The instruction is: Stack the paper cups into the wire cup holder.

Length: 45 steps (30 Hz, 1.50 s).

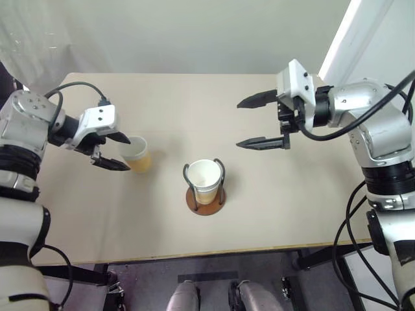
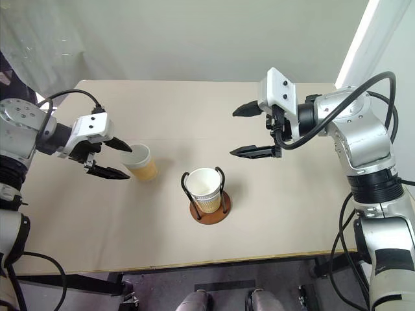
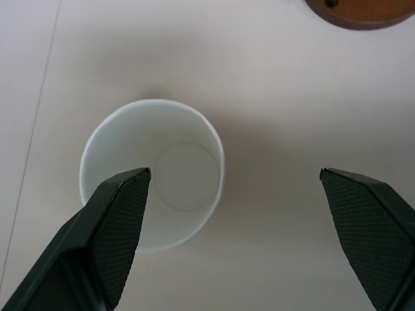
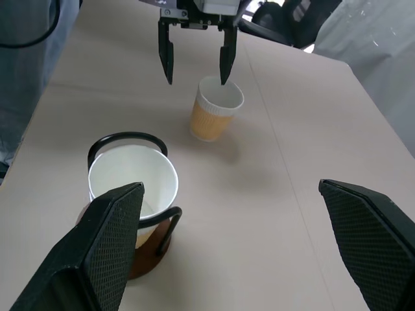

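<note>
One loose paper cup (image 1: 137, 154) stands upright on the table (image 1: 292, 207), left of the wire cup holder (image 1: 205, 192) with its nested cup (image 1: 204, 181). Left gripper (image 1: 111, 151), wide open and empty, straddles its rim; right gripper (image 1: 261, 121), open and empty, hangs well apart.

- A white paper cup (image 3: 152, 201) stands upright on a pale table (image 3: 292, 97), seen from above.
- Left gripper (image 3: 233, 220) fingers spread wide; one fingertip (image 3: 123, 207) overlaps the cup's rim.
- Reddish-brown disc base (image 3: 363, 13) at the edge.
</note>
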Tool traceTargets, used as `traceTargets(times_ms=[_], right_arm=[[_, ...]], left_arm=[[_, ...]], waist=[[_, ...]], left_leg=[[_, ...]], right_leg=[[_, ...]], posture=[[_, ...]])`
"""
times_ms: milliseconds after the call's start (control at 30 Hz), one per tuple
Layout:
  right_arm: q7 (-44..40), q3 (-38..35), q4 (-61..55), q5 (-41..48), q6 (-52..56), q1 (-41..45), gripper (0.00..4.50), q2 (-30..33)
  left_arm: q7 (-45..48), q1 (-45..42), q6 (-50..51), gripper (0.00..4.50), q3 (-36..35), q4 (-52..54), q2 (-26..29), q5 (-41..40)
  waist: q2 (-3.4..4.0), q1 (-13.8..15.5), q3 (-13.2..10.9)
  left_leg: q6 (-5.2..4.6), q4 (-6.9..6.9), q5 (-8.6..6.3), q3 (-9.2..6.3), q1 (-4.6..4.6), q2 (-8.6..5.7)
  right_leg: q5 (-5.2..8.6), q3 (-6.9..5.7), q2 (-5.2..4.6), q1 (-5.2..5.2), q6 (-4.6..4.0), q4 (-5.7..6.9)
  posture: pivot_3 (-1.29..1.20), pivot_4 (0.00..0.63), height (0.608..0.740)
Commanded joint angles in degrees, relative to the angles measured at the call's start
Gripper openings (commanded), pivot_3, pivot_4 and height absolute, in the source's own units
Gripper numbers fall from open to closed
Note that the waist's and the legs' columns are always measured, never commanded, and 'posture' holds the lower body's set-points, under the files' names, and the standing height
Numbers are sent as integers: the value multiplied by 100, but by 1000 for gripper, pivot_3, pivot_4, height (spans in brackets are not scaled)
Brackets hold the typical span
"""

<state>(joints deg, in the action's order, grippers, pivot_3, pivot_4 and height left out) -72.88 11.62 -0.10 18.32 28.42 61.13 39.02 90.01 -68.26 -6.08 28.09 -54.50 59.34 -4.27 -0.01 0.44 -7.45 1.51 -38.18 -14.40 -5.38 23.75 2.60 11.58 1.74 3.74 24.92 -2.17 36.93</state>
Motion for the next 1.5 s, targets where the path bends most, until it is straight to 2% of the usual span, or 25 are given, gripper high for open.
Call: traceTargets(times_ms=[33,267,433,800,900,1000,1200,1267,1400,1500], right_arm=[[38,-142,-142,48,48,64,4462,17],[59,-138,-316,80,219,27,4462,29],[86,-142,-447,94,337,-20,4462,34],[142,-137,-556,91,436,-67,4462,2],[108,-115,-519,78,413,-39,4500,-3],[97,-95,-455,60,375,19,4500,-39],[60,-86,-433,39,333,6,4500,-31],[-19,-59,-423,30,322,-10,4500,25],[-330,-50,-446,67,264,-92,4500,236],[-542,-122,-312,7,106,-150,4500,502]], left_arm=[[144,37,-379,4500,-226,-259,-192,327],[-10,91,-843,4500,-393,-741,-538,852],[-465,118,-1220,4500,-476,-1069,-762,1223],[-1018,193,-1651,4500,-711,-1438,-1026,1626],[-948,195,-1663,3900,-777,-1432,-1049,1634],[-900,221,-1670,2916,-836,-1417,-1050,1637],[-692,221,-1678,640,-990,-1343,-973,1582],[-483,129,-1658,47,-1053,-1317,-931,1533],[74,-80,-1556,47,-1207,-1193,-933,1402],[239,-381,-1333,47,-898,-788,-902,843]], waist=[[0,9,0],[0,6,0],[0,9,0],[-1,10,0],[-1,10,1],[-1,9,1],[-1,10,1],[-1,10,1],[-2,27,1],[-3,50,2]], left_leg=[[0,0,0,0,0,0],[-1,0,1,0,3,0],[-1,-1,0,0,4,0],[-8,-8,5,0,7,-4],[-8,-10,5,0,8,-5],[-8,-10,5,0,9,-5],[-8,-11,5,0,9,-6],[-8,-12,5,0,9,-6],[-9,-12,5,0,12,-6],[-9,-17,5,-1,17,-8]], right_leg=[[0,0,0,0,0,0],[-1,0,0,3,1,0],[-1,0,0,3,2,0],[-10,1,-1,3,15,0],[-11,1,-1,3,17,0],[-11,1,-1,3,17,0],[-11,1,-1,3,18,0],[-12,1,-1,3,18,0],[-12,1,-1,4,18,-1],[-13,1,-2,5,21,-2]], posture=[[0,150,740],[0,150,740],[0,150,740],[0,150,740],[0,150,740],[0,150,740],[0,150,740],[0,150,740],[0,150,740],[0,150,740]])
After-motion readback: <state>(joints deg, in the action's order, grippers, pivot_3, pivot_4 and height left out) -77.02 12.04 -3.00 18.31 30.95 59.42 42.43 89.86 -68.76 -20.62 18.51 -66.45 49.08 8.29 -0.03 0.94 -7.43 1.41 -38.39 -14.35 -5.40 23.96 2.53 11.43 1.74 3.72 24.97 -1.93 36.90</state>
